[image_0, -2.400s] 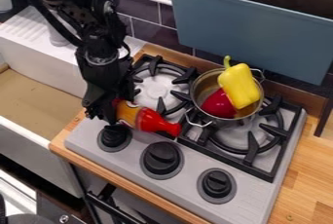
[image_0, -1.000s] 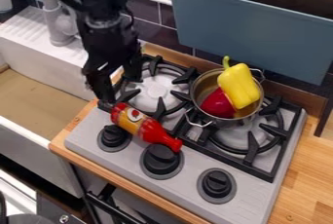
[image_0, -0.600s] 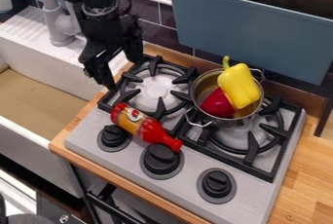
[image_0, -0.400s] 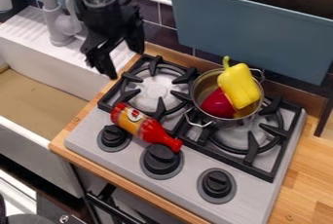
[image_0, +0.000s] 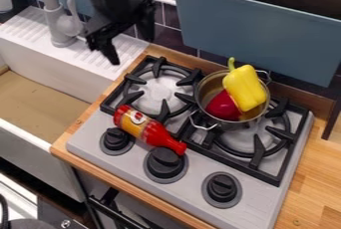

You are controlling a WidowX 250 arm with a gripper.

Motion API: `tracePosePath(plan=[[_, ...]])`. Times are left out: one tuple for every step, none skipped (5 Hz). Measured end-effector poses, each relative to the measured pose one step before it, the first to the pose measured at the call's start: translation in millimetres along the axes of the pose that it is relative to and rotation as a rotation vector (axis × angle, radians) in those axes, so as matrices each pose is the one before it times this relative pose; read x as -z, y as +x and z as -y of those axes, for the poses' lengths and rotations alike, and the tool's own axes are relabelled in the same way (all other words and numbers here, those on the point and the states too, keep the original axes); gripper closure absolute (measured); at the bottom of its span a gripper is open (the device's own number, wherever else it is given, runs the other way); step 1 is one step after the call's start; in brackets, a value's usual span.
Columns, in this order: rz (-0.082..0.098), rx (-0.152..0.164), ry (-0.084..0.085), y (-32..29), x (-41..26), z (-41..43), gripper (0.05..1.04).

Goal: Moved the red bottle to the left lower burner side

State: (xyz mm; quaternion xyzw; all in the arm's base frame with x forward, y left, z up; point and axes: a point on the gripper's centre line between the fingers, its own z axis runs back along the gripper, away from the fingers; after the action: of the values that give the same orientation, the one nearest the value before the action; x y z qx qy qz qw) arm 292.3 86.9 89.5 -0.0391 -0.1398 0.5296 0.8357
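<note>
Pale wooden bench [image_0: 318, 158] surrounds the stove [image_0: 194, 166]. Spread wide and empty, the claw [image_0: 131, 50] has backed away toward eleven o'clock, leaving the red bottle [image_0: 148, 129] lying at the left burner's [image_0: 160, 89] six o'clock: probably done. Pot [image_0: 210, 87] at three o'clock; middle knob [image_0: 165, 162] crowds the neck.

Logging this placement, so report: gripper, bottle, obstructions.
Gripper open and empty, above drainer. Red bottle on its side, front of left burner. Pot right of bottle, likely not blocking.
</note>
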Motion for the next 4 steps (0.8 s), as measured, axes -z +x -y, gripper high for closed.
tracePosePath(plan=[[0.0118,0.2494,-0.0973,-5.36,-12.42,10.12,0.088],[-0.0295,0.1188,0.003,-2.4,-5.8,1.22,0.088],[-0.0112,0.0615,0.0057,4.1,-9.44,7.71,0.088],[-0.0365,0.0788,0.0448,0.19,2.14,7.25,0.088]])
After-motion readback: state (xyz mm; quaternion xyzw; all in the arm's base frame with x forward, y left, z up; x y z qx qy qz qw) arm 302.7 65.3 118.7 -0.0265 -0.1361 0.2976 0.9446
